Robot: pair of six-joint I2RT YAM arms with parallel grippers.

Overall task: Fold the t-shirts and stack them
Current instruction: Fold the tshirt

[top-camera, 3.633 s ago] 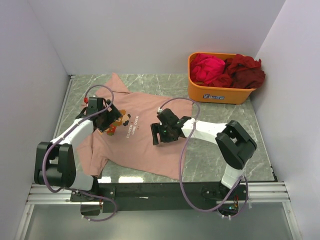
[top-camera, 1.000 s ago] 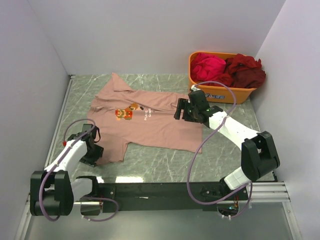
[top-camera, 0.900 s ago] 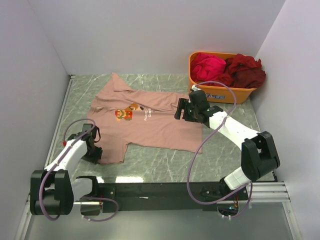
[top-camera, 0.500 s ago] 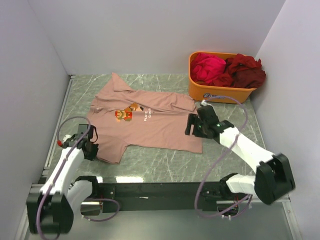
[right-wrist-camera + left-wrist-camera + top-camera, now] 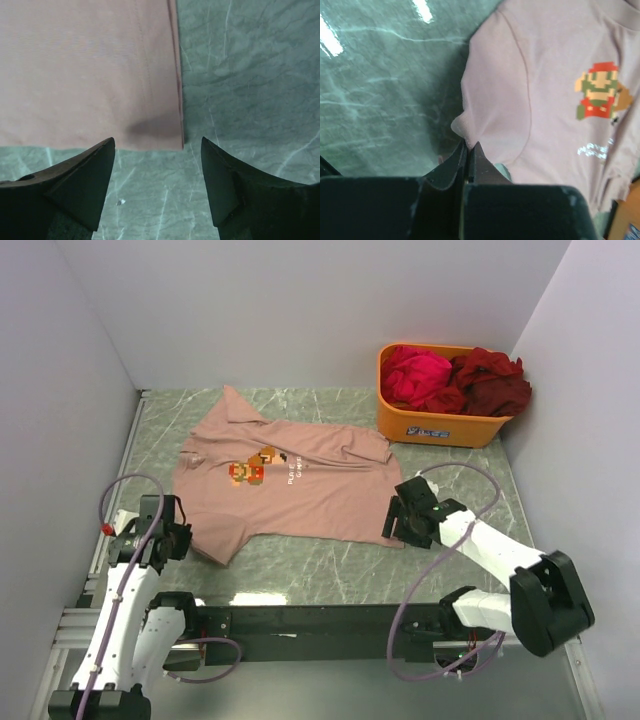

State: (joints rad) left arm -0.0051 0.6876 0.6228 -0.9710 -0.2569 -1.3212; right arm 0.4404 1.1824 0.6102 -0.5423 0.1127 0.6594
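Note:
The salmon-pink t-shirt (image 5: pixel 300 485) lies spread on the marble table, its pixel figure (image 5: pixel 250 468) and white lettering facing up. My left gripper (image 5: pixel 170 540) is at the shirt's near-left sleeve. In the left wrist view the left gripper (image 5: pixel 468 145) is shut on a pinched fold of the sleeve of the pink t-shirt (image 5: pixel 545 75). My right gripper (image 5: pixel 400 525) hovers open at the shirt's near-right hem corner. In the right wrist view the right gripper (image 5: pixel 157 141) frames the corner of the pink t-shirt (image 5: pixel 85 65), touching nothing. A magenta t-shirt (image 5: pixel 415 375) and a dark red t-shirt (image 5: pixel 490 380) lie bunched in the tub.
The orange plastic tub (image 5: pixel 440 427) stands at the back right against the wall. White walls close in the table on the left, back and right. Bare marble (image 5: pixel 330 565) lies between the shirt and the near rail (image 5: pixel 330 618).
The left gripper shut on the sleeve and drew back to the near left, pulling the cloth. The right gripper travelled from over the middle of the shirt to the near-right hem corner, its jaws narrowing slightly.

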